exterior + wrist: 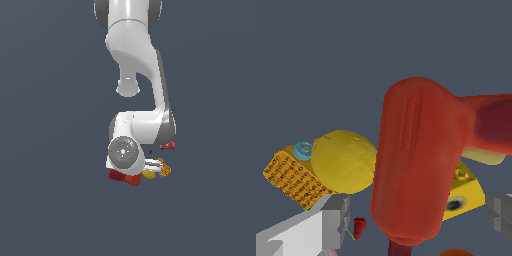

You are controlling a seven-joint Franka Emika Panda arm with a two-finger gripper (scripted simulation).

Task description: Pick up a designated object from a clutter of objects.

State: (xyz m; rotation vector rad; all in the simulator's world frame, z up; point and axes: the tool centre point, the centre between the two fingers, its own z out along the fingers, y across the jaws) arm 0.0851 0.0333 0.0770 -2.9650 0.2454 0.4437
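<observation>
The red drill-like thing fills the wrist view: its orange-red rounded handle [416,165] stands between my fingers and joins a darker red body [491,122]. In the exterior view the drill [125,177] lies just under the wrist. My gripper [416,220] is open; one grey finger [326,225] and the other finger [501,210] stand either side of the handle, each with a gap to it. In the exterior view the gripper [152,164] is mostly hidden by the wrist flange. The clutter sits close around the drill.
A yellow lump [343,160] [149,174] and an orange patterned box [293,180] [165,170] lie beside the handle. A yellow block [463,192] lies behind it. A small red piece [358,227] sits by one finger. Another small red thing [169,146] lies apart.
</observation>
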